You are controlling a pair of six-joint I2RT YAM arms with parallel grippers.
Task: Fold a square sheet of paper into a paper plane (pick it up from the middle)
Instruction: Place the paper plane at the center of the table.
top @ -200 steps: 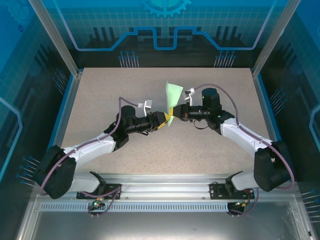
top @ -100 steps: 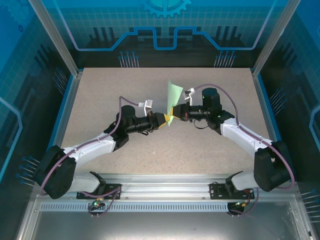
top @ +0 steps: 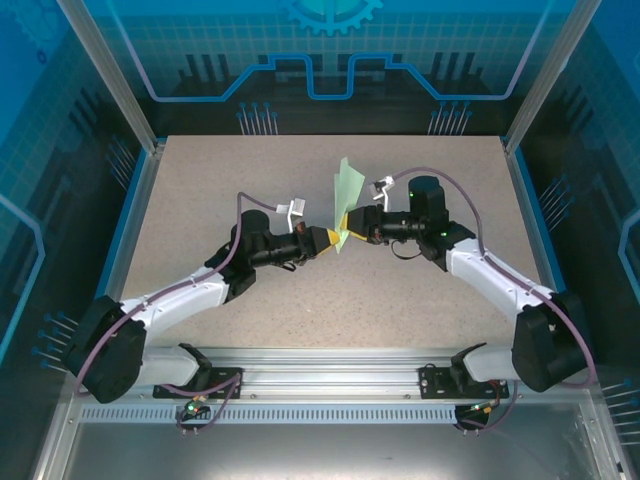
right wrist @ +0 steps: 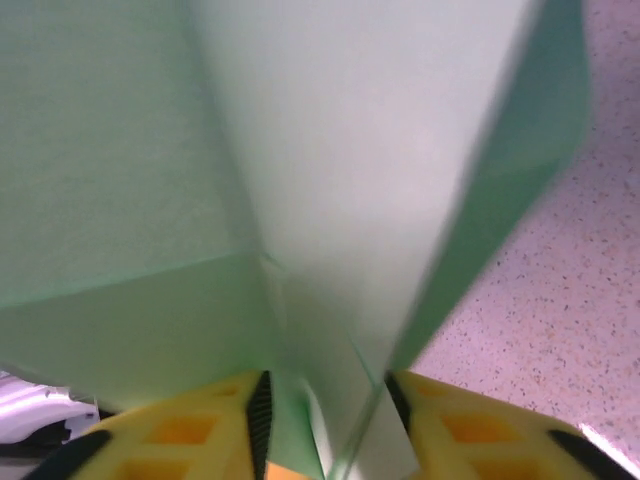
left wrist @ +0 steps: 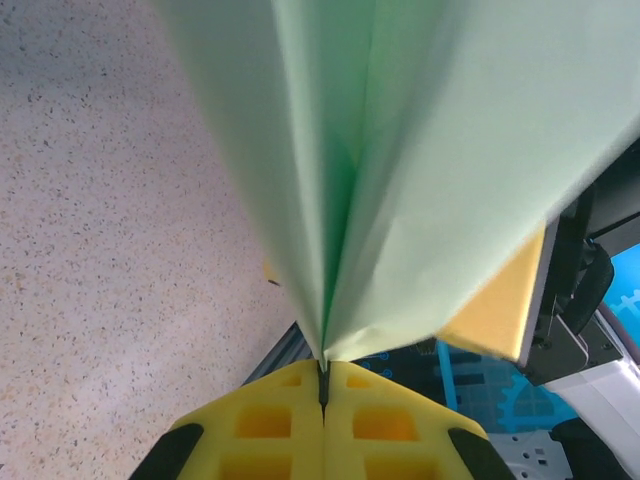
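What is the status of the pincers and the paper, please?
Left pincer shut on folded pale mint-green paper sheet, held upright. Right pincer open, fingers flanking it. Nothing else near.

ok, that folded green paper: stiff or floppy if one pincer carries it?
Probably holds shape: the folded paper juts out without sagging from the left pincer, shut on its creased edge; the creases likely stiffen it. Thin and likely very light, so fast moves may make it flutter. The right pincer, jaws apart around it, could snag it.
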